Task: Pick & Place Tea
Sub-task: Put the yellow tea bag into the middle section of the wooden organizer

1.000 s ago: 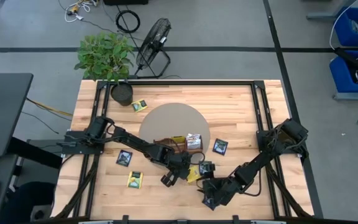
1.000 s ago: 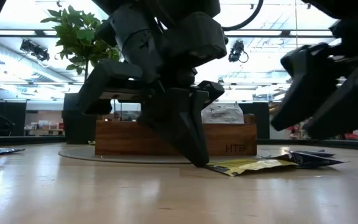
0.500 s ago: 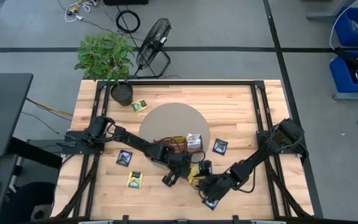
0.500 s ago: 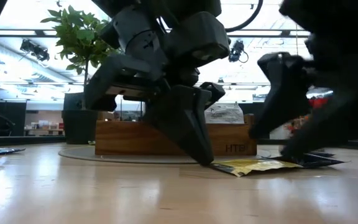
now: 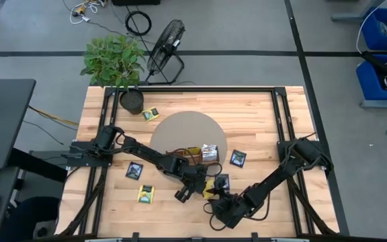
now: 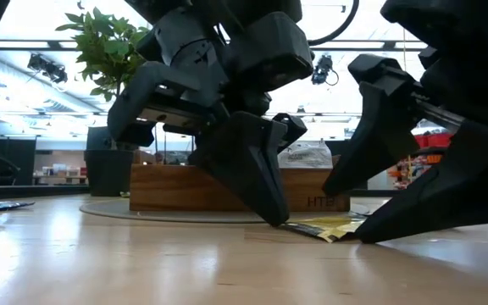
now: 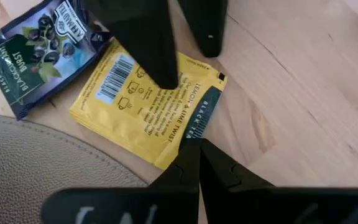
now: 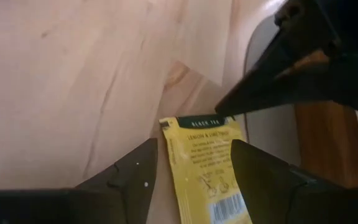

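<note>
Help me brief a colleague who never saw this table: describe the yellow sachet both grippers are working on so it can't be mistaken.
Start at the round grey mat and its wooden tray, then move to the mat's near edge. The yellow sachet lies flat there, between the shut left gripper and open right gripper. Unlike the dark blackcurrant sachet beside it, it reads lemon and lime.
</note>
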### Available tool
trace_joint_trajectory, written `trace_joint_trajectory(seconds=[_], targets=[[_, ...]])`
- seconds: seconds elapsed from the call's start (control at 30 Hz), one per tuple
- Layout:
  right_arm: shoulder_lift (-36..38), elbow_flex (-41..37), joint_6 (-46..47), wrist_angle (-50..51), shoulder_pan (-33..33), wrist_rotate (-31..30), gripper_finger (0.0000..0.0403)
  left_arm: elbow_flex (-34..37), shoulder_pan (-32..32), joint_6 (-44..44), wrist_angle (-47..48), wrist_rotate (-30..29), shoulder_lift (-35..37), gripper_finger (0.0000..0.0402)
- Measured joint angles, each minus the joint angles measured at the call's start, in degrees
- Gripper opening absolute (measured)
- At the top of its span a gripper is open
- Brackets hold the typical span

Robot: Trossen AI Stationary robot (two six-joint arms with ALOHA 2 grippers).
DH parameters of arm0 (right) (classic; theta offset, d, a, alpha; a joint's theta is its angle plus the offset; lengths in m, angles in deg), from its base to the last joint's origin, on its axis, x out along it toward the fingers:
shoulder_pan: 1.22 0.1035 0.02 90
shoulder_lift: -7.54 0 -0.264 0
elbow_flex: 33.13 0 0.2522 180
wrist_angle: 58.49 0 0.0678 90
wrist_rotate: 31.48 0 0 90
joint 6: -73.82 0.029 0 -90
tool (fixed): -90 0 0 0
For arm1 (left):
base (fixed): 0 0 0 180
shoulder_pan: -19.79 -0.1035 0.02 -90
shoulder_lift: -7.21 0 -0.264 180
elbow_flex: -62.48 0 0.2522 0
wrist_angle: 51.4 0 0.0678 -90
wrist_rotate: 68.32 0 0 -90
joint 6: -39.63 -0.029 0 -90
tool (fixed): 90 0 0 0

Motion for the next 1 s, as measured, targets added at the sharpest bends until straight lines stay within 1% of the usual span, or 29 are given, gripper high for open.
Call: trace_joint_trajectory(seconds=[0.2, 0.27, 0.37, 0.47, 0.57, 0.63, 0.7, 0.8, 0.83, 1.0], targets=[[0.08, -0.04, 0.34, 0.94, -1.14, 0.69, 0.0214, 0.0, 0.13, 0.18, -1.11, 0.11, 0.0, 0.0001], [0.16, -0.04, 0.25, 0.98, -1.83, 3.37, 0.0207, 0.0, 0.13, 0.18, -1.42, 0.11, 0.0, 0.0001], [0.31, -0.07, 2.87, 1.97, -3.42, 9.76, 0.0193, 0.0, 0.11, 0.18, -1.32, 0.09, 0.0, 0.0001], [0.31, -0.04, 4.14, 2.75, -4.07, 12.52, 0.0174, 0.0, 0.11, 0.07, -1.41, 0.09, 0.0, 0.0001], [0.33, -0.03, 4.37, 2.89, -4.57, 15.2, 0.0149, 0.0, 0.37, -0.06, -1.36, 0.04, 0.02, 0.0002], [0.33, 0.0, 5.36, 3.09, -4.87, 16.24, 0.0123, 0.0, 0.5, 0.01, -0.89, 0.04, 0.02, 0.0002], [0.31, 0.0, 6.12, 3.02, -4.83, 16.68, 0.0089, 0.0, 0.72, 1.05, -0.73, 0.04, 0.05, 0.0002], [0.29, 0.0, 6.99, 2.87, -4.81, 17.79, 0.0024, 0.0, 1.45, 1.2, 0.11, -0.01, 0.11, 0.0002], [0.27, 0.0, 7.15, 2.81, -4.75, 17.64, 0.0013, 0.0, 1.75, 1.19, 0.48, 0.0, 0.11, 0.0002], [-0.01, 1.39, 7.39, 4.21, -3.41, 13.82, 0.0005, -0.01, 3.47, 1.22, 1.1, -1.73, 0.76, 0.0002]])
